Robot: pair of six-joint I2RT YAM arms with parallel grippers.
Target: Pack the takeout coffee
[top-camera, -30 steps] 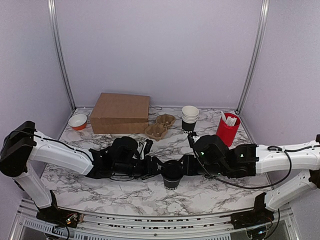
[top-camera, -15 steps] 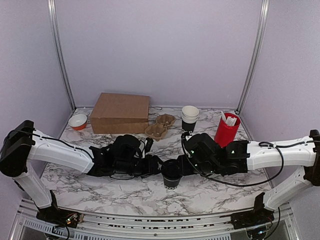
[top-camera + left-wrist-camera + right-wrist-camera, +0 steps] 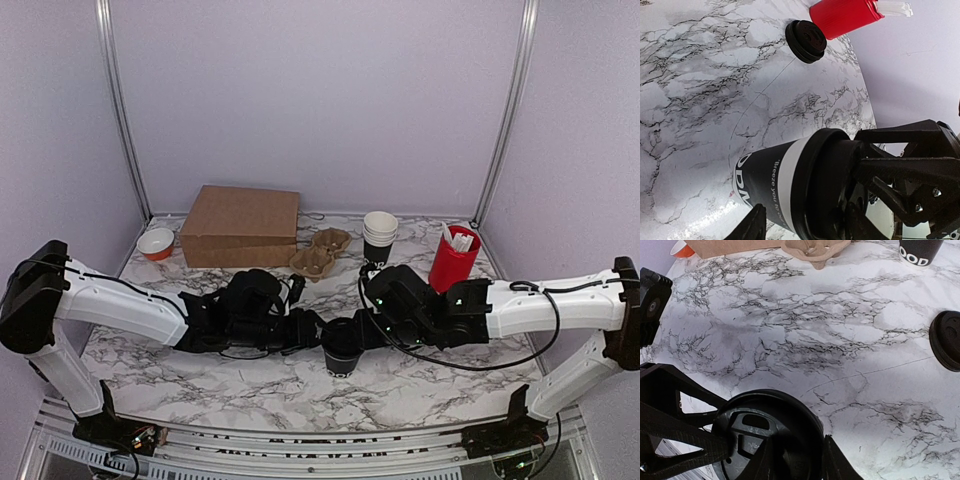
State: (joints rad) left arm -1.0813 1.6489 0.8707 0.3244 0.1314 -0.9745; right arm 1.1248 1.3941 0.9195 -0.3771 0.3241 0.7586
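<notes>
Shifting left: right end effector [image 3: 797,460] | lid [image 3: 760,425] atop cup [image 3: 765,175]

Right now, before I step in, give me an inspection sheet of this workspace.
Surface: marble table, no spills seen.
Job's things: black paper cup upright at centre, black lid on its rim.
Clutter: spare lid flat beside red tub; cardboard box, orange bowl, pulp cup carrier and cup stack at the back.
Pincers: left pincer part open at the cup; right pincer shut on the lid.
Cables: black cable loops along the right arm.
Surroundings: lilac walls, metal frame posts.
</notes>
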